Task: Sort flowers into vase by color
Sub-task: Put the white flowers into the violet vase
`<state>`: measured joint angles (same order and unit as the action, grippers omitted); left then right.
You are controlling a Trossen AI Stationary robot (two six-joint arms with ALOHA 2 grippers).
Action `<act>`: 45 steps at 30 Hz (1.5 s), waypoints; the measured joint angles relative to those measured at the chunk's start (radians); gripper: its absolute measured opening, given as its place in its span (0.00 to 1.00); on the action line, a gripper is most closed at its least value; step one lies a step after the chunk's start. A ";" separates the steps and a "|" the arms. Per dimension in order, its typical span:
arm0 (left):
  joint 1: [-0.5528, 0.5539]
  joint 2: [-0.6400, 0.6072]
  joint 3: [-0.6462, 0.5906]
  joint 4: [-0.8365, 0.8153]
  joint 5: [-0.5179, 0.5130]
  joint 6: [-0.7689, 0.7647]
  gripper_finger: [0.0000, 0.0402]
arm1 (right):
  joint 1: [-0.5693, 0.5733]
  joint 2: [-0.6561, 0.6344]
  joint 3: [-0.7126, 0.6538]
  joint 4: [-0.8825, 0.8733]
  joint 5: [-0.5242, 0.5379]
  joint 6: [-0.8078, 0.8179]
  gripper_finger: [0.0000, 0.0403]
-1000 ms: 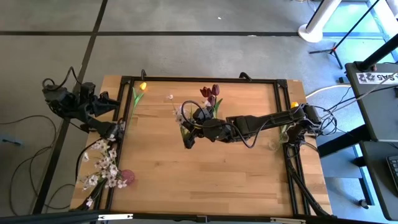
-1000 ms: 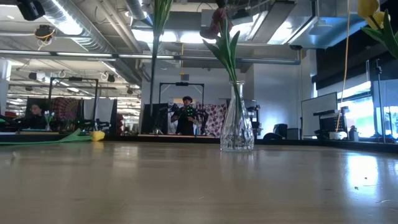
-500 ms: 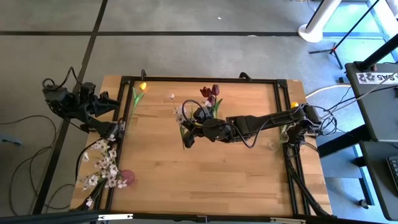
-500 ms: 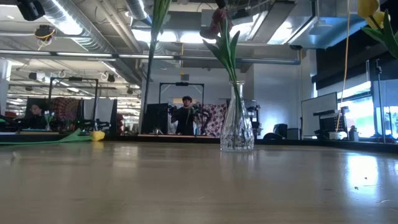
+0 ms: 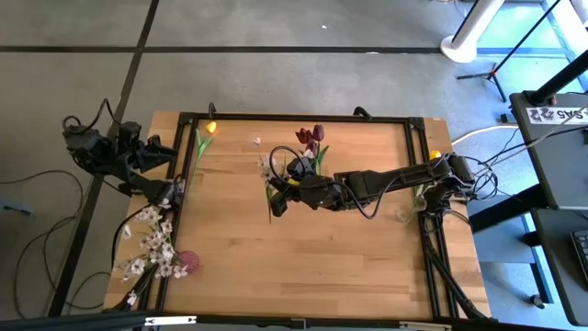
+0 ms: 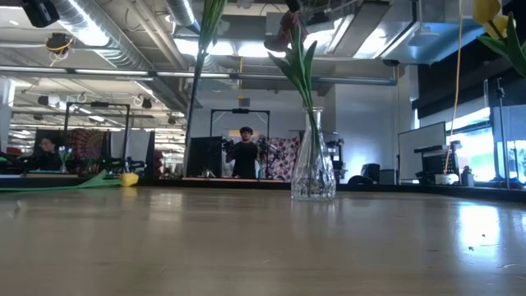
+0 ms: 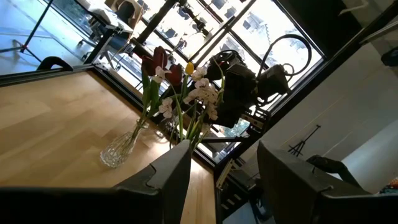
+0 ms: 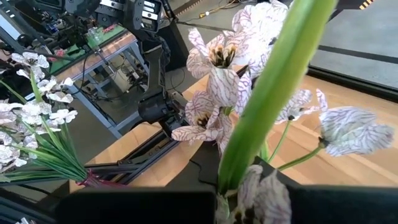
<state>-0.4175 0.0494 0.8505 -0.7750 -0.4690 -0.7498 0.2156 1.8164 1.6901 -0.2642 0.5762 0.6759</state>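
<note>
My right gripper [image 5: 287, 181] hangs over the middle of the table, shut on a sprig of white-pink blossoms [image 5: 266, 169]. The sprig's green stem [image 6: 205, 33] drops from above in the low view, off the wood. A clear glass vase [image 6: 313, 164] just beyond holds dark red tulips [image 5: 310, 138]. One yellow tulip [image 5: 204, 136] lies flat near the far left corner. More white-pink sprigs [image 5: 152, 241] stand in a pink vase [image 5: 188, 263] at the left edge. My left gripper [image 7: 217, 180] waits open by the left rail [image 5: 169, 188], touching nothing. My right gripper holds the sprig by its thick green stem [image 8: 249, 143], below the blossoms [image 8: 214, 74]. The fingers themselves show only partly at the picture's lower edge in the right wrist view, so the kind of hold is hidden. The sprig is lifted clear of the table, its stem end [image 5: 272, 211] lower.
A black rail frame [image 5: 294, 118] runs round the tabletop. At the right edge a yellow tulip [image 5: 434, 155] stands in another clear vase [image 5: 405, 214]. Bare wood [image 5: 303, 267] fills the near half. People show in the room beyond the table in the low view.
My right gripper has stayed still with the sprig. In the low view the hanging stem has tipped from nearly upright to a slight slant. The vases and the lying tulip have stayed put.
</note>
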 joint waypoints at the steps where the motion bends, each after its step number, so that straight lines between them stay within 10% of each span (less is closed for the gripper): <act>1: 0.000 0.000 0.000 0.000 0.000 0.000 0.44 | 0.000 0.000 0.000 0.000 0.000 0.000 0.01; 28: 0.000 0.000 0.000 0.000 0.000 0.000 0.44 | 0.000 -0.001 0.000 -0.047 -0.011 -0.007 0.01; 45: 0.000 0.000 0.000 0.000 0.000 0.000 0.44 | 0.000 -0.001 0.000 -0.053 -0.015 -0.402 0.01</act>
<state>-0.4175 0.0494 0.8501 -0.7746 -0.4692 -0.7498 0.2157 1.8156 1.6897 -0.3168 0.5610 0.2734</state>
